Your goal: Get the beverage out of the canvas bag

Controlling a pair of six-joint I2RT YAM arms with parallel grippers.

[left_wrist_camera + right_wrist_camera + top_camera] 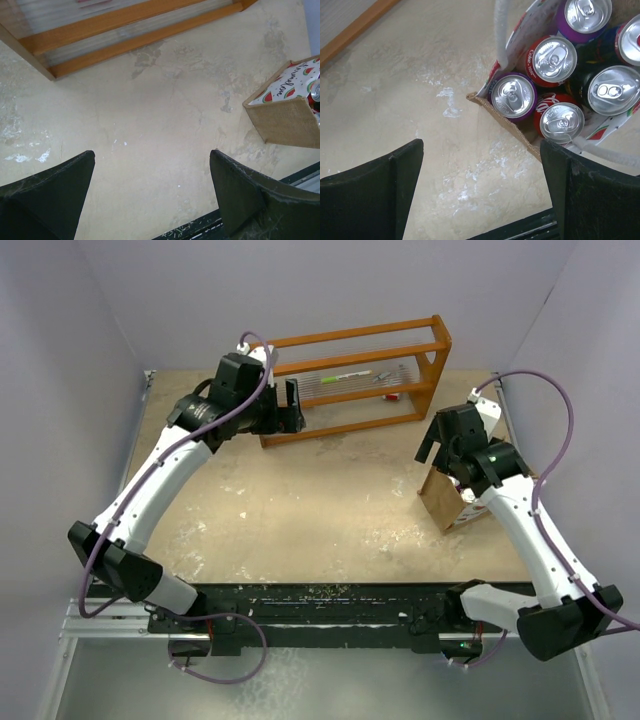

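Cans (554, 58) upright in canvas bag (504, 124), tops showing

Scuffed beige tabletop (300, 510) between pale lilac walls (60, 360); orange wooden rack (350, 380) behind.

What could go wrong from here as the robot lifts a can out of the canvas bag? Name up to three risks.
The cans sit packed against each other, so the open right gripper may find no room for its fingers.
A white handle stands at the opening and could snag a finger.
The left gripper is far from the canvas bag, so the unheld bag may rise with a can.
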